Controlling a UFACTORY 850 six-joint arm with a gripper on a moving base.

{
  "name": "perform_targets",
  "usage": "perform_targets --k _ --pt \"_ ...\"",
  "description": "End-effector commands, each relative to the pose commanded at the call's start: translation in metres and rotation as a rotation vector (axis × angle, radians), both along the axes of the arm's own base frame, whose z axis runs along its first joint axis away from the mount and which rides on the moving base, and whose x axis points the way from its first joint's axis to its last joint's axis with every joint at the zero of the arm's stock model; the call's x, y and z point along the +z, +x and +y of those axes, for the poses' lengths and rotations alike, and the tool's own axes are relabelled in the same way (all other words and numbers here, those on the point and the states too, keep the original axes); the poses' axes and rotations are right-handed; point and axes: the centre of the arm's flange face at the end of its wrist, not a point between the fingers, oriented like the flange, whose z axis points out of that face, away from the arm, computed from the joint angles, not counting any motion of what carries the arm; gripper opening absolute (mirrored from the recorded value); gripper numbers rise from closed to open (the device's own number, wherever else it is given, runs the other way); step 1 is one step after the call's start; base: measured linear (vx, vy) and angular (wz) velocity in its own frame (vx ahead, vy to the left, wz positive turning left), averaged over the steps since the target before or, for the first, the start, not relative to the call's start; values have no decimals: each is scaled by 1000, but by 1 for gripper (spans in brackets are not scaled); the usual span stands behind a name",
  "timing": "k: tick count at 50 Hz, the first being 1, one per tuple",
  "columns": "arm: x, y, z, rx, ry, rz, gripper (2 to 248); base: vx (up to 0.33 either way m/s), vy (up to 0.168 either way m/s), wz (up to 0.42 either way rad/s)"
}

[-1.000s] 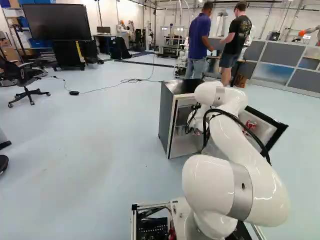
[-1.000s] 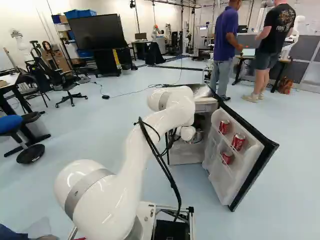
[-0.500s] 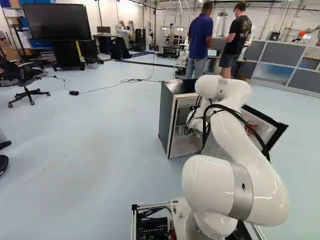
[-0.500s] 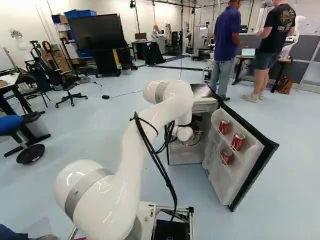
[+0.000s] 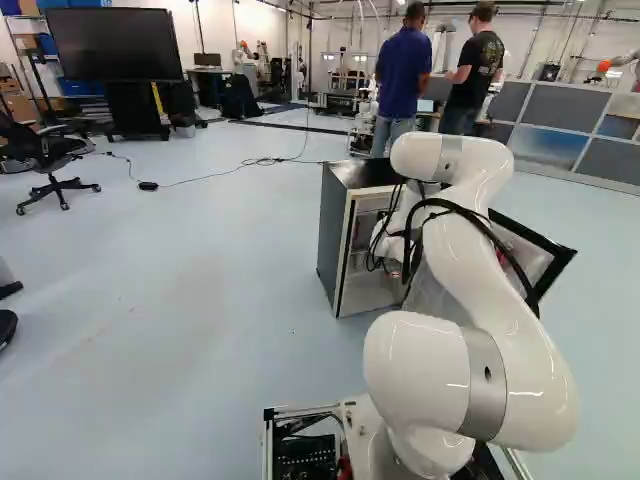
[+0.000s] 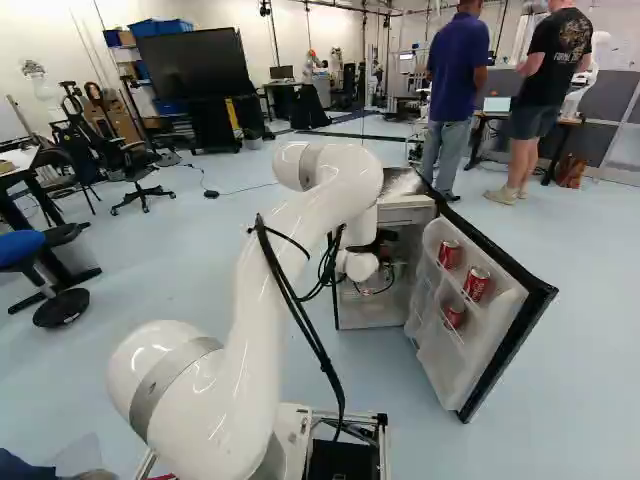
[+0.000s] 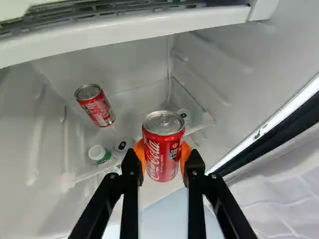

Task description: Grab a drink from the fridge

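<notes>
Can: the red one (image 7: 163, 149) sits upright right in the gripper (image 6: 384, 252), up by the fingertips, its silver top in plain sight.

Grip: the thing's holding that can, I'd say, with an orange pad (image 7: 139, 153) pressed to each side and the fingers just a can's width apart.

Second can: another red one (image 7: 97, 108) is ahead of the gripper and off to one side, apart from the held can.

Bottle: a white-capped one (image 7: 98, 153) is beside the gripper, on the same side as that second can.

Pale lids: one (image 7: 122, 145) shows just beside the held can, near the bottle; the other (image 7: 185, 114) peeks out just past the held can, on its far side from the bottle.

Shelf: a clear one (image 7: 203, 120) spreads around and ahead of the fingertips.

Ledge: a white one (image 7: 134, 29) runs across, farther ahead of the gripper, with a dark grille behind it.

Fridge: the whole box (image 5: 335, 235) surrounds the gripper, which is reaching inside.

Door: it's swung open (image 6: 500, 350) to the gripper's right, with three red cans (image 6: 477, 283) in its racks.

Arm: long and white (image 6: 260, 330), it comes in from behind the gripper, black cables hanging off it.

Screen: a big dark one (image 5: 115, 45) stands well beyond the gripper, over to its left.
</notes>
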Motion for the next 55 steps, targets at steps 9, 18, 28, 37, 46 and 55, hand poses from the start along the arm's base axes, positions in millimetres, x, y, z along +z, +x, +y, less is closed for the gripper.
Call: perform_targets --k 9,18,28,37,46,55 --pt "16 -15 12 8 6 14 91 0 0 0" --pt "33 -30 23 17 11 27 91 0 0 0" --pt "50 -48 36 26 16 39 91 0 0 0" --pt "66 -65 46 33 19 49 91 0 0 0" --pt "81 -82 57 41 22 57 91 0 0 0" --pt "96 -99 67 48 23 57 91 0 0 0"
